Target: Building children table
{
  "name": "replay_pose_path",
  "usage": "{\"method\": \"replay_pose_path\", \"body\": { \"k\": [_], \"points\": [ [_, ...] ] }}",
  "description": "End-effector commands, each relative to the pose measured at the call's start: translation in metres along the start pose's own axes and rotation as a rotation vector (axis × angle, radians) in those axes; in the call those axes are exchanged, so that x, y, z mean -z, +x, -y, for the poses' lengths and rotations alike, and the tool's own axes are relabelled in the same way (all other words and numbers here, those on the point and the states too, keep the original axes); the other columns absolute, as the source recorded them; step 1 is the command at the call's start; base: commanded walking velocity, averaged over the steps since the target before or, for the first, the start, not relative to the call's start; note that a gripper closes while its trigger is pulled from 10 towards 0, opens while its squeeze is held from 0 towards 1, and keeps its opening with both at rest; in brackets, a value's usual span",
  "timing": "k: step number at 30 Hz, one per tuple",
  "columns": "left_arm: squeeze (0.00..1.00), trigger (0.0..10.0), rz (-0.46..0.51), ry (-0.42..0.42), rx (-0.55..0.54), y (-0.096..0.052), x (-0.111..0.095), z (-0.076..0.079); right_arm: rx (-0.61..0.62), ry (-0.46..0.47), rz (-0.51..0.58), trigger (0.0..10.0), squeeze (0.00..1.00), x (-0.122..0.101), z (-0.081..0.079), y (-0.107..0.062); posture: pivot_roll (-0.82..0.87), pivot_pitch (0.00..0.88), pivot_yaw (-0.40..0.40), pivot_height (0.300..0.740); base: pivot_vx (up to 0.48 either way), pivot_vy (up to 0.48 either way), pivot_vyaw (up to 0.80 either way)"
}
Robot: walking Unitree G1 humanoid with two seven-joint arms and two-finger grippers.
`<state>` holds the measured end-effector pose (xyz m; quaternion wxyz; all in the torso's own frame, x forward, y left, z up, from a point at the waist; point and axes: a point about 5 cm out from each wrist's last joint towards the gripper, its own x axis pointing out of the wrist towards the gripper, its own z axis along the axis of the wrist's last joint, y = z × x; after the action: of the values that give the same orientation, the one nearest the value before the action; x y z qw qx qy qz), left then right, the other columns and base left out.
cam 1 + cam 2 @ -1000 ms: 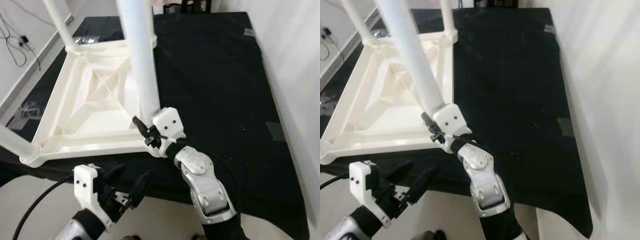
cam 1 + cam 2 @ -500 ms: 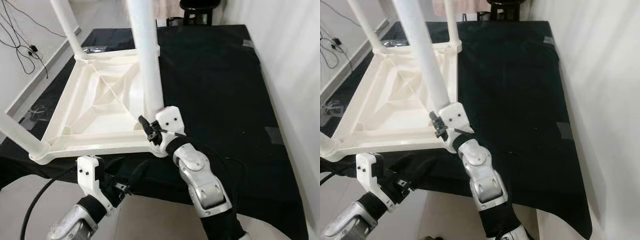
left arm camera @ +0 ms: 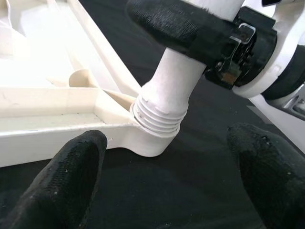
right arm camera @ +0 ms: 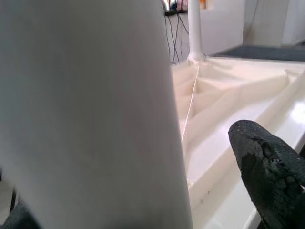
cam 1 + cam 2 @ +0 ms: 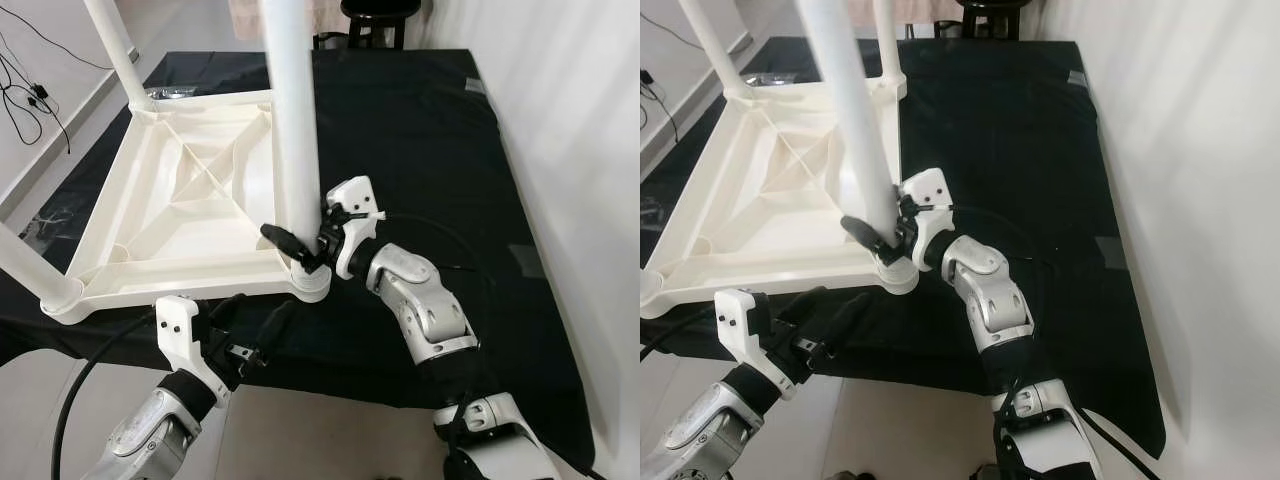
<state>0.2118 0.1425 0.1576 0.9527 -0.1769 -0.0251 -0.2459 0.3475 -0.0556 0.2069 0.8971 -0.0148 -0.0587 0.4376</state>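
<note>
**Right gripper open around the near table leg, left gripper spread below the corner**

Where the black-covered platform [image 5: 430,130] meets its near edge, a white plastic children's table [image 5: 190,200] lies upside down on the left half, its ribbed underside facing up and its near edge along the platform's near edge. At the far-left corner of the tabletop a leg [image 5: 112,45] stands upright; another leg [image 5: 25,268] rises from the near-left corner. In the right eye view a further leg [image 5: 886,40] stands at the far-right corner.

Below the platform's near edge, the left gripper [image 5: 250,325] hangs with its two black fingers [image 3: 71,176] spread wide and grasping nothing. It points toward the tabletop's near-right corner; the left wrist view looks between those fingers at the threaded end [image 3: 157,117] of a leg seated in the corner socket [image 3: 143,140].

That near-right leg [image 5: 293,110] stands upright in the socket. The right gripper [image 5: 300,238] is open around it just above the socket, one finger across the near side of the tube and the white wrist housing pressed against its right side. The right arm [image 5: 420,305] reaches in from the near right across the black cover. In the right wrist view the leg looms close beside one black fingertip [image 4: 269,181].
</note>
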Motion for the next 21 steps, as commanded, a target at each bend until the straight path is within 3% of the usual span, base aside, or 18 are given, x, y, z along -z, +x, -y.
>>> {"method": "replay_pose_path", "body": {
  "k": [1, 2, 3, 5, 9, 10, 11, 15, 18, 21],
  "points": [
    [0.0, 10.0, -0.011, 0.007, -0.019, -0.001, 0.004, -0.004, -0.061, -0.022, 0.019, 10.0, 0.0, -0.005, -0.001, 0.003, 0.05, 0.103, 0.006, 0.74, 0.0, 0.0, 0.0],
    [0.0, 10.0, -0.006, 0.011, -0.019, 0.0, 0.004, -0.005, -0.153, -0.076, -0.003, 10.0, 0.0, -0.007, 0.001, 0.004, 0.05, 0.093, 0.001, 0.74, 0.0, 0.0, 0.0],
    [0.0, 10.0, -0.006, 0.011, -0.019, 0.0, 0.004, -0.005, -0.153, -0.076, -0.003, 10.0, 0.0, -0.007, 0.001, 0.004, 0.05, 0.093, 0.001, 0.74, 0.0, 0.0, 0.0],
    [0.0, 10.0, 0.0, 0.02, -0.017, 0.002, 0.004, -0.007, -0.276, -0.137, -0.052, 10.0, 0.0, -0.007, 0.004, 0.007, 0.05, 0.086, -0.002, 0.74, 0.0, 0.0, 0.0],
    [0.0, 10.0, -0.001, 0.028, -0.014, 0.003, 0.005, -0.007, -0.309, -0.143, -0.077, 10.0, 0.0, -0.006, 0.007, 0.009, 0.05, 0.08, -0.004, 0.74, 0.0, 0.0, 0.0],
    [0.0, 10.0, -0.005, 0.043, -0.006, 0.003, 0.005, -0.006, -0.311, -0.136, -0.105, 8.3, 0.0, -0.003, 0.011, 0.012, 0.06, 0.073, -0.005, 0.74, 0.0, 0.0, 0.0],
    [0.0, 10.0, -0.009, 0.064, 0.0, 0.003, 0.005, -0.005, -0.323, -0.119, -0.132, 0.0, 0.0, 0.002, 0.015, 0.013, 0.06, 0.068, -0.005, 0.74, 0.0, 0.0, 0.0],
    [0.0, 10.0, -0.012, 0.083, 0.006, 0.003, 0.005, -0.004, -0.318, -0.102, -0.156, 0.0, 0.0, 0.006, 0.019, 0.013, 0.06, 0.063, -0.004, 0.74, 0.0, 0.0, 0.0],
    [0.0, 10.0, -0.026, 0.168, 0.021, 0.002, 0.006, -0.001, -0.289, -0.058, -0.196, 0.0, 0.0, 0.015, 0.026, 0.009, 0.05, 0.047, -0.001, 0.74, 0.0, 0.0, 0.0],
    [0.0, 10.0, -0.026, 0.199, 0.026, 0.001, 0.007, 0.001, -0.267, -0.042, -0.209, 0.0, 0.0, 0.018, 0.031, 0.006, 0.05, 0.041, 0.0, 0.74, 0.0, 0.0, 0.0]
  ]
}}
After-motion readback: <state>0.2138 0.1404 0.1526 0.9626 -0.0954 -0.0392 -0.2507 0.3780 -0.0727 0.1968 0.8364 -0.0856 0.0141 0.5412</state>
